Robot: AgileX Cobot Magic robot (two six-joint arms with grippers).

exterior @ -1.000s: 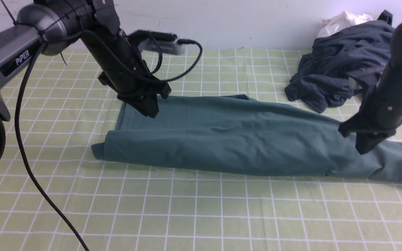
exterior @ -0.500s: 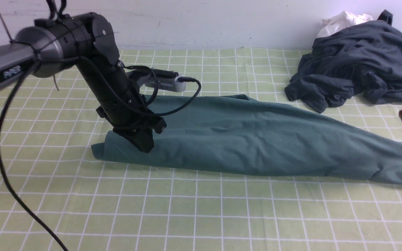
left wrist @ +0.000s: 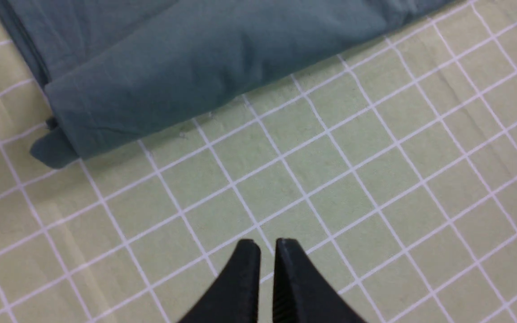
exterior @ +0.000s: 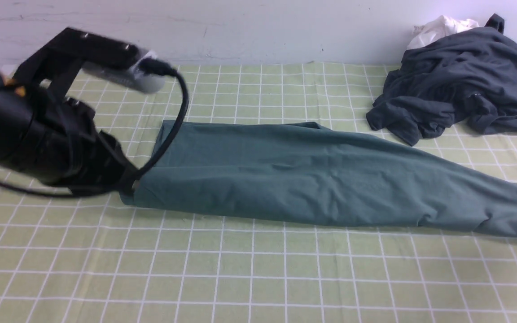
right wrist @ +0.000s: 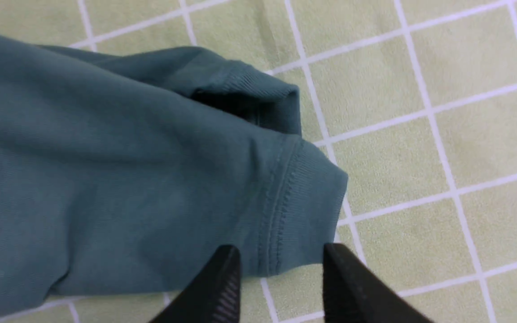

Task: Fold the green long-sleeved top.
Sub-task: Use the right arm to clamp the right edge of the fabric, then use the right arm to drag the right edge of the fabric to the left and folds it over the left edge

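The green long-sleeved top (exterior: 312, 179) lies folded lengthwise in a long band across the checked table, its sleeve end running off to the right. My left arm (exterior: 47, 143) is blurred beside the top's left end. In the left wrist view the left gripper (left wrist: 265, 244) is shut with nothing in it, over bare cloth a few squares from the top's folded corner (left wrist: 65, 143). My right arm is outside the front view. In the right wrist view the right gripper (right wrist: 281, 251) stands open, with the top's ribbed cuffs (right wrist: 303, 197) lying loose just beyond its fingertips.
A dark charcoal garment (exterior: 456, 76) is heaped at the back right, with a small white garment (exterior: 440, 24) behind it against the wall. The left arm's black cable (exterior: 173, 130) hangs over the top's left edge. The pale green checked tablecloth (exterior: 258, 278) covers the table.
My left arm has swung off the top's left end, toward the left and front. The right arm has gone out of the front view, and its gripper has opened.
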